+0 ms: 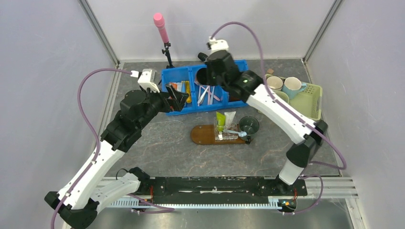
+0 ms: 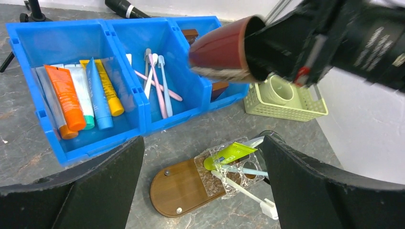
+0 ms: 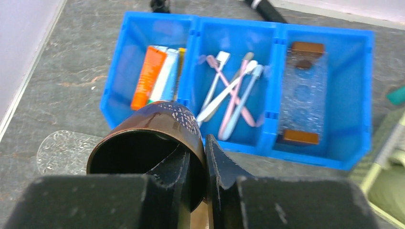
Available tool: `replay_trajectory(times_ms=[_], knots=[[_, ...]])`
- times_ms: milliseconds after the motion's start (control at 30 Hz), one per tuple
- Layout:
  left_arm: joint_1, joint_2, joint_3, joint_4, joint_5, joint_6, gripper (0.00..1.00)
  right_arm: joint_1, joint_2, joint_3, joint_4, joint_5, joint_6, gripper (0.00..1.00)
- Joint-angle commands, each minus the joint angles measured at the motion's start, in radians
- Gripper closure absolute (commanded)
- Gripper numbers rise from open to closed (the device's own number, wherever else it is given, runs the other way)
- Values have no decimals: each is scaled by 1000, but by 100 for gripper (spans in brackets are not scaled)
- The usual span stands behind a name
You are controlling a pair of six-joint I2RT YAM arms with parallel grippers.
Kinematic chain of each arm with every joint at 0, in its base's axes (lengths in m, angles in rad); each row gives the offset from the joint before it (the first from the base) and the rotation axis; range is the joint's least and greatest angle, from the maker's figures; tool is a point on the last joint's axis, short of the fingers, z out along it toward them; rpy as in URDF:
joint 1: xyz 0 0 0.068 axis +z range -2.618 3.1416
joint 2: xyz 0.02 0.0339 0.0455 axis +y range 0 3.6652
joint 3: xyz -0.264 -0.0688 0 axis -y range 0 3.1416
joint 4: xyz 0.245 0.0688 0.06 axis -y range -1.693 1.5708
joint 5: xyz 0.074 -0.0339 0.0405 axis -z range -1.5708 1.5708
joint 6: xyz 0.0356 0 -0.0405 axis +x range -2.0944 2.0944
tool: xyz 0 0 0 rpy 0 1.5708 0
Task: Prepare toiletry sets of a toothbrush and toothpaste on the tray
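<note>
The dark wooden tray [image 1: 203, 135] lies mid-table with a clear holder on its right half. A green toothpaste [image 1: 220, 120] and a white toothpaste [image 1: 230, 118] lean at its far side, and the light blue toothbrush [image 1: 234, 132] lies across it. In the left wrist view the tray [image 2: 179, 186], green toothpaste [image 2: 230, 154] and toothbrush [image 2: 246, 170] show between my fingers. My left gripper [image 2: 203, 141] hangs open high up near the bin's left part, holding nothing. My right gripper [image 3: 205, 164] is shut on the rim of a brown cup [image 3: 145, 143], one finger inside it, in the air above the bin.
A blue three-part bin [image 1: 206, 106] holds tubes, several toothbrushes [image 3: 234, 95] and a spare board. A dark cup [image 1: 249, 125] stands by the tray's right end. A pale green basket [image 1: 313, 102] with mugs is at the right. A pink-tipped stand [image 1: 161, 26] is at the back.
</note>
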Motion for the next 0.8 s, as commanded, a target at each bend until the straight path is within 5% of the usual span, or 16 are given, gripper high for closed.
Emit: replay_trajectory(times_ms=[0,367,767], knots=[[-5,5,43,10,-38,-73,0,105,100,143,13,143,57,100],[-5,36,-44,47,-213,-98,7,215,181,201,28,240,72,100],[-5,121,-60,111,-243,-91,27,283,182,141,47,311,76,100]])
